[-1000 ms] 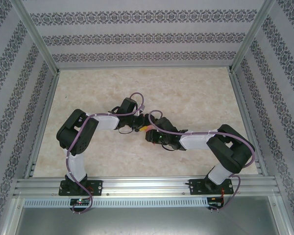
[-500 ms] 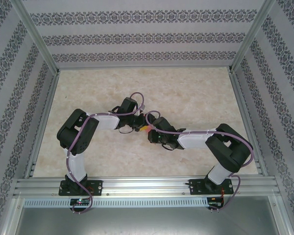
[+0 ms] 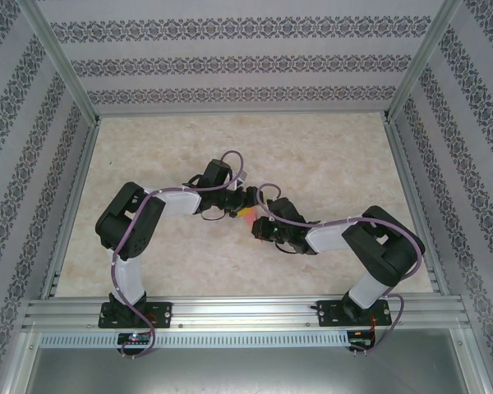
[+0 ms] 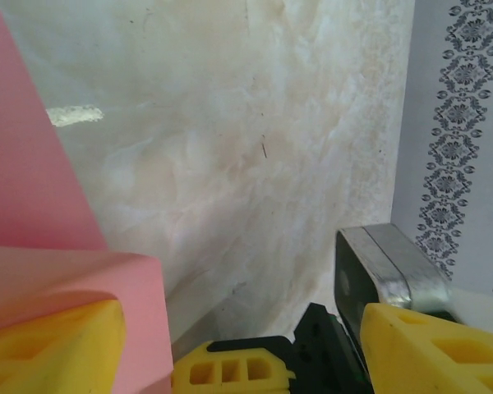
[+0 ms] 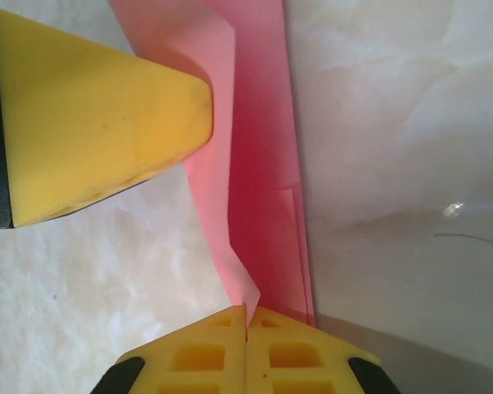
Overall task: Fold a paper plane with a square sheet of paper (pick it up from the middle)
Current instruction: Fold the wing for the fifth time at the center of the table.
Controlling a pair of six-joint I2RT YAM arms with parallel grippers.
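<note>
Between my right fingers [image 5: 218,357], folded pink paper [image 5: 263,164] sits clamped; my left fingers [image 4: 49,345] stand apart, paper touching one.

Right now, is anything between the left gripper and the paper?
Nothing visible. The paper lies against one finger of the open left gripper. The other finger stands apart over bare table. The right gripper is shut on the paper's end.

A beige marbled tabletop [image 3: 312,148] — patterned walls [image 3: 230,61] and aluminium rails [image 3: 246,312] enclose it.
</note>
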